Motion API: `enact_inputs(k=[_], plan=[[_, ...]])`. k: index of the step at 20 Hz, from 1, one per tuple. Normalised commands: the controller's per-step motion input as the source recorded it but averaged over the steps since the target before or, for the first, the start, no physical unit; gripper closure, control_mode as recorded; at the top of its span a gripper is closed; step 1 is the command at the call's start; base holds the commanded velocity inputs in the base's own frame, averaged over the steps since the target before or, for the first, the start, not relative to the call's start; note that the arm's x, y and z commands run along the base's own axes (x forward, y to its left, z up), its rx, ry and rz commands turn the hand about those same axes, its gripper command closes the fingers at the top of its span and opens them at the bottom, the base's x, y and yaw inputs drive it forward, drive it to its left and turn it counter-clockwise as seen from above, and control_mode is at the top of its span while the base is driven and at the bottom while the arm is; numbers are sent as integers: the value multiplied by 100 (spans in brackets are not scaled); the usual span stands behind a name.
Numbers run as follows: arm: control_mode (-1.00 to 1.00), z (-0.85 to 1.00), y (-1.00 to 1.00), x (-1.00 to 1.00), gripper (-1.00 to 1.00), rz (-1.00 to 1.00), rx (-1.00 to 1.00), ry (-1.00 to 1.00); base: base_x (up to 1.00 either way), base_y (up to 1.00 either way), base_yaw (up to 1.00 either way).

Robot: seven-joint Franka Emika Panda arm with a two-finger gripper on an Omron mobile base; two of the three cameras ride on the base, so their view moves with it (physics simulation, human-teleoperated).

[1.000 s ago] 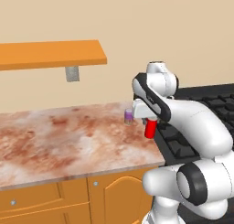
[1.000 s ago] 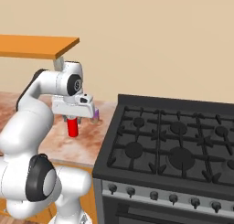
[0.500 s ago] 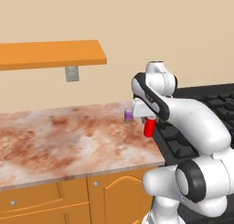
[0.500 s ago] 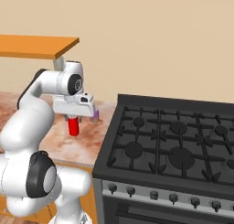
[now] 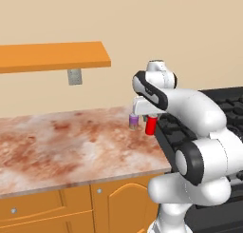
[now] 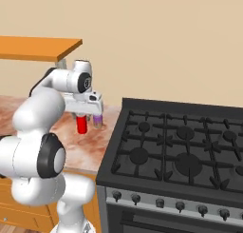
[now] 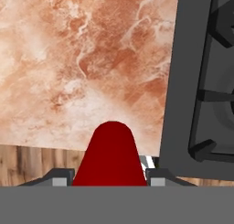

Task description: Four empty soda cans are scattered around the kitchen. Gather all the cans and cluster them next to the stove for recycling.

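My gripper (image 5: 150,118) is shut on a red soda can (image 5: 150,125), which it holds upright and low over the marble counter (image 5: 61,141), right beside the stove (image 5: 227,108). A purple soda can (image 5: 134,121) stands on the counter just behind and to the left of the red one. From the right, the red can (image 6: 82,125) hangs under the gripper (image 6: 82,117), with the purple can (image 6: 97,121) next to it and the stove (image 6: 180,151) to the right. Looking down the hand, the red can (image 7: 111,154) sits between the fingers over the counter (image 7: 82,58), and the stove (image 7: 201,81) is at the right.
An orange wall shelf (image 5: 52,56) hangs over the counter at the left, with a grey bracket (image 5: 74,76) under it. Orange cabinet doors (image 5: 71,208) run below the counter's front edge. The black grates (image 6: 190,146) rise off the cooktop.
The gripper has carried the red can slightly upward and back, closer to the purple can. The purple can has not moved.
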Motion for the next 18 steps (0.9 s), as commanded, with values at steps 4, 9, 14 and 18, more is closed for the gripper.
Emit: enact_inputs(k=[4,9,14,18], plan=[[-100,0,-1,34,100,0,0,5,0,0,0],[-100,0,-1,27,100,0,0,6,0,0,0],[-100,-2,0,28,100,0,0,4,0,0,0],[-100,-14,0,27,100,0,0,1,0,0,0]])
